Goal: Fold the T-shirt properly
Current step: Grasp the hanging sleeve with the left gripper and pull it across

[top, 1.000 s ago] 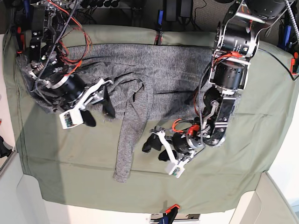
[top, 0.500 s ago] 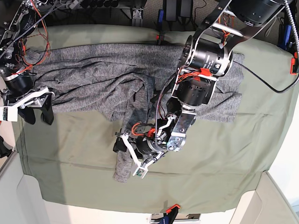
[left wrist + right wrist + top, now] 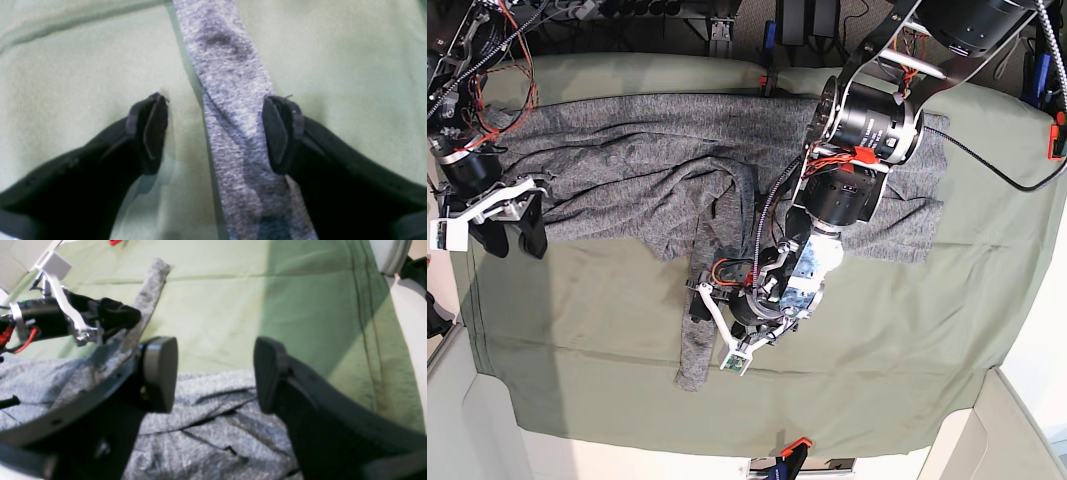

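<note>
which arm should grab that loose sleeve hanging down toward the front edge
Left, probably. The left gripper is open with the sleeve lying between its jaws. The right gripper sits open at the T-shirt's far side edge.

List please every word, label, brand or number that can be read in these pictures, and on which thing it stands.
None can be read.
T-shirt: plain speckled grey, no print or label in view.
Table cloth: plain olive green, no text.
Left gripper and right gripper: black fingers, no markings visible.
Equipment behind the table: too small and dark to read.
</note>
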Controlling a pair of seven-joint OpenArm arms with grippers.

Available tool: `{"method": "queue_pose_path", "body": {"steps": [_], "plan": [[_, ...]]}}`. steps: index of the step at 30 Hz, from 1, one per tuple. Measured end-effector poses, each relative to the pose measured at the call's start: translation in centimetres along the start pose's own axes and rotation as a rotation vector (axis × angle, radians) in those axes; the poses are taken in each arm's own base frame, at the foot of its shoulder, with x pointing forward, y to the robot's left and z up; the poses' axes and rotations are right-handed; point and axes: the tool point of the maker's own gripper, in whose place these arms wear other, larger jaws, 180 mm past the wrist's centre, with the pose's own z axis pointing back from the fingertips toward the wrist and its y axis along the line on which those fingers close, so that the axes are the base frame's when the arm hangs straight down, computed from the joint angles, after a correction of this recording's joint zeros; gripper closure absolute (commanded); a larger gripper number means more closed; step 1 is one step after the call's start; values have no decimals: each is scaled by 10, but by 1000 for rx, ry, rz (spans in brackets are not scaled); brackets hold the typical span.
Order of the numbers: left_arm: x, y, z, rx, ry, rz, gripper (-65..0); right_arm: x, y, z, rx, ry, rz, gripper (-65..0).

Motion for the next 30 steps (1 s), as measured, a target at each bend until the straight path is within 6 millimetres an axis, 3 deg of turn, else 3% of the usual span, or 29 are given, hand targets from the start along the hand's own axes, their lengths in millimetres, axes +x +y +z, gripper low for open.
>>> {"method": "queue_pose_path", "body": {"steps": [3, 4, 5, 9, 10, 14, 18, 24, 30], "plan": [[-6, -2, 0, -2, 2, 5, -462, 0, 0, 0, 0, 0, -1, -360], [-9, -3, 0, -5, -3, 10, -435, 0, 0, 0, 0, 0, -1, -360], [-13, -6, 0, -10, -1, 13, -378, 0, 0, 0, 0, 0, -1, -360], [-19, -15, -1, -43, -14, 2, -39, 0, 0, 0, 0, 0, -1, -360], [-18, -16, 0, -51, -27, 8, 0, 0, 0, 0, 0, 0, 0, -360], [-15, -12, 0, -43, -31, 0, 0, 0, 0, 0, 0, 0, 0, -360], [-6, 10, 12, -6, -18, -34, 0, 1, 0, 0, 0, -2, 0, -360], [25, 45, 59, 41, -79, -54, 0, 2, 0, 0, 0, -6, 0, -360], [-6, 43, 114, 44, -108, -142, 0, 1, 0, 0, -1, -6, 0, -360]]}}
